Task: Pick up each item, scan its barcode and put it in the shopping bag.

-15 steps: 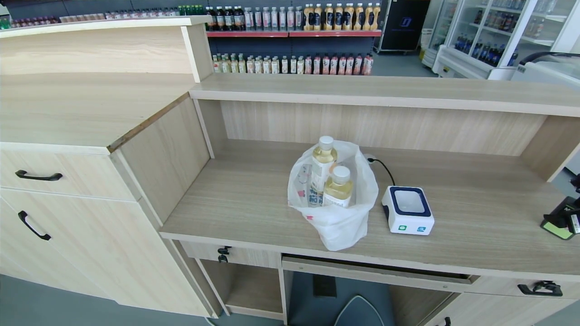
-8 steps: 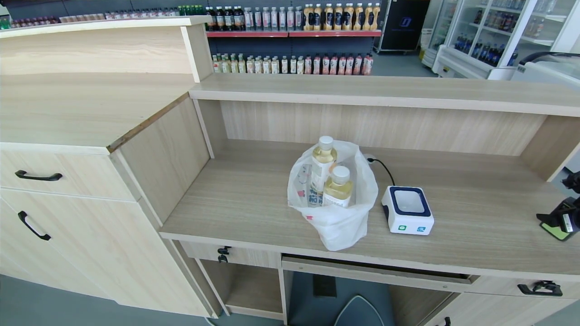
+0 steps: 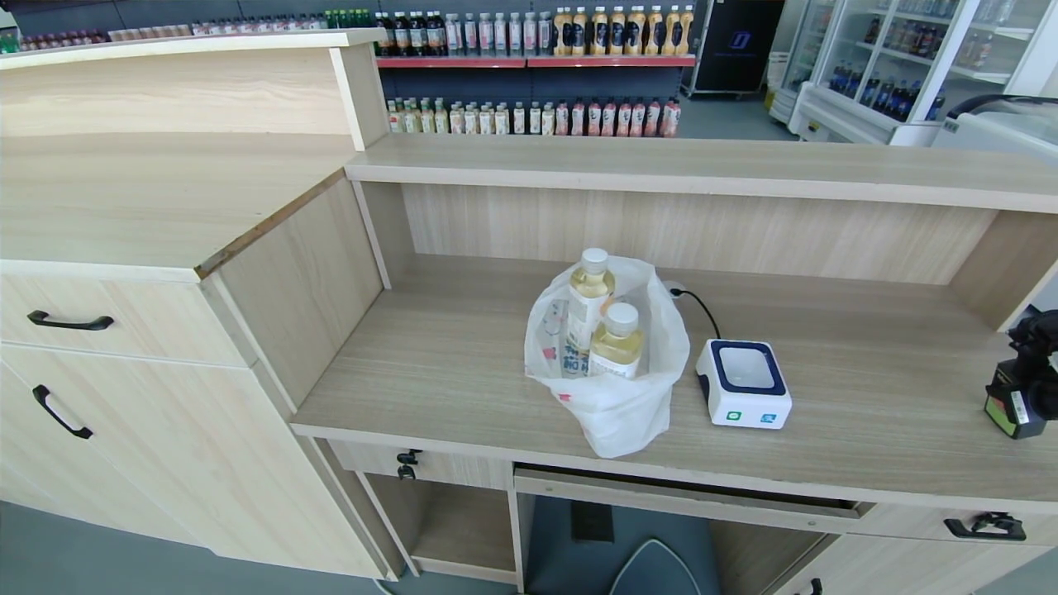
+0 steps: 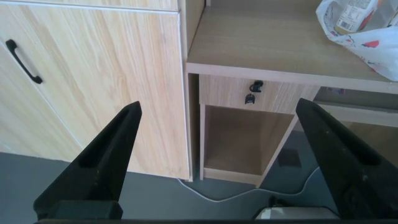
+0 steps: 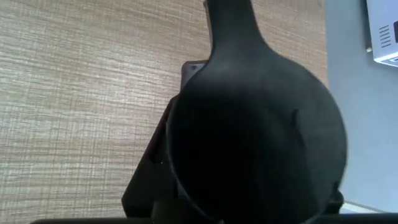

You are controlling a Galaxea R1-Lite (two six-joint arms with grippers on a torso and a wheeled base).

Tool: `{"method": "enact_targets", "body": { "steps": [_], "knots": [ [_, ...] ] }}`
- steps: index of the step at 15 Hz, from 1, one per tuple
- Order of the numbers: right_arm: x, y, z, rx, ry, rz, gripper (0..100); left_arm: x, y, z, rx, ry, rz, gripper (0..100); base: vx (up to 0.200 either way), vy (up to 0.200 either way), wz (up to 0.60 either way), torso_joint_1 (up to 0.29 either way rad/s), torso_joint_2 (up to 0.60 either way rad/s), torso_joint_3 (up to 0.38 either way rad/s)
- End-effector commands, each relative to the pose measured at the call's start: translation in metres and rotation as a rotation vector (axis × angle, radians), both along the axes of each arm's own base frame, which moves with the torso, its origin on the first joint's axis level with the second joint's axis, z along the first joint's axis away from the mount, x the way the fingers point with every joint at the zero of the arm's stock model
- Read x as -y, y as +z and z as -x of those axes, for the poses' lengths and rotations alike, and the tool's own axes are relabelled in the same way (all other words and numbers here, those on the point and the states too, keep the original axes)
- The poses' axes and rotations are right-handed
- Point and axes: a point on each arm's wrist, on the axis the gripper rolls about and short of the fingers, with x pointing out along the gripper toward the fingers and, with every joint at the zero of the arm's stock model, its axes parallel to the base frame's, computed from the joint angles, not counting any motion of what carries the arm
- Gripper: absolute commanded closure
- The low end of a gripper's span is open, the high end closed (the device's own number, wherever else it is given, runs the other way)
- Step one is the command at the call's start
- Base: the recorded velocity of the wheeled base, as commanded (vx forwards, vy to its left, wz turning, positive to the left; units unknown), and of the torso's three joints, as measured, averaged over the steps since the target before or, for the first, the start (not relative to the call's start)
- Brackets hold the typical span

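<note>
Where the bag (image 3: 616,413) stands, the counter (image 3: 446,372) is wood.

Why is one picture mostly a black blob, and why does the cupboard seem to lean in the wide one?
Right wrist view: a dark rounded shape close to the lens hides much of the pale wood-grain surface; what it is, I can't tell. Head view: the wide lens looking down makes the pale wooden cupboard splay outward.

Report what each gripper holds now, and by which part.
Left gripper: open, holding nothing. Right gripper: grips a dark green-faced item by its upper end, at the right end of the counter; the exact contact is hidden.
</note>
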Motion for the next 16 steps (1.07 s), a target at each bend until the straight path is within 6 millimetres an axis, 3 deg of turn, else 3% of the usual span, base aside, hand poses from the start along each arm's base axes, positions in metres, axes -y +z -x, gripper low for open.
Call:
{"method": "enact_targets", "body": {
  "steps": [1, 3, 5, 7, 9, 11, 12, 14, 16],
  "knots": [
    [-0.003, 0.001, -0.002, 0.001, 0.009, 0.001, 100, 0.0, 0.0, 0.0, 0.0, 0.0, 0.0, 0, 0.0, 0.0, 0.0, 0.0, 0.0, 0.0],
    [-0.006, 0.008, -0.004, 0.014, 0.022, 0.021, 100, 0.0, 0.0, 0.0, 0.0, 0.0, 0.0, 0, 0.0, 0.0, 0.0, 0.0, 0.0, 0.0],
    [-0.021, 0.035, 0.002, 0.035, 0.059, 0.126, 100, 0.0, 0.0, 0.0, 0.0, 0.0, 0.0, 0, 0.0, 0.0, 0.0, 0.0, 0.0, 0.0],
    [-0.051, 0.085, 0.042, 0.032, 0.14, 0.362, 100, 0.0, 0.0, 0.0, 0.0, 0.0, 0.0, 0, 0.0, 0.0, 0.0, 0.0, 0.0, 0.0],
    [-0.098, 0.122, 0.101, 0.06, 0.222, 0.604, 100, 0.0, 0.0, 0.0, 0.0, 0.0, 0.0, 0, 0.0, 0.0, 0.0, 0.0, 0.0, 0.0],
    [-0.162, 0.13, 0.143, 0.192, 0.467, 0.782, 100, 0.0, 0.0, 0.0, 0.0, 0.0, 0.0, 0, 0.0, 0.0, 0.0, 0.0, 0.0, 0.0],
    [-0.194, 0.133, 0.151, 0.283, 0.65, 0.856, 100, 0.0, 0.0, 0.0, 0.0, 0.0, 0.0, 0, 0.0, 0.0, 0.0, 0.0, 0.0, 0.0],
    [-0.252, 0.144, 0.159, 0.439, 0.95, 1.185, 100, 0.0, 0.0, 0.0, 0.0, 0.0, 0.0, 0, 0.0, 0.0, 0.0, 0.0, 0.0, 0.0],
    [-0.291, 0.151, 0.163, 0.61, 1.131, 1.58, 100, 0.0, 0.0, 0.0, 0.0, 0.0, 0.0, 0, 0.0, 0.0, 0.0, 0.0, 0.0, 0.0]
  ]
}}
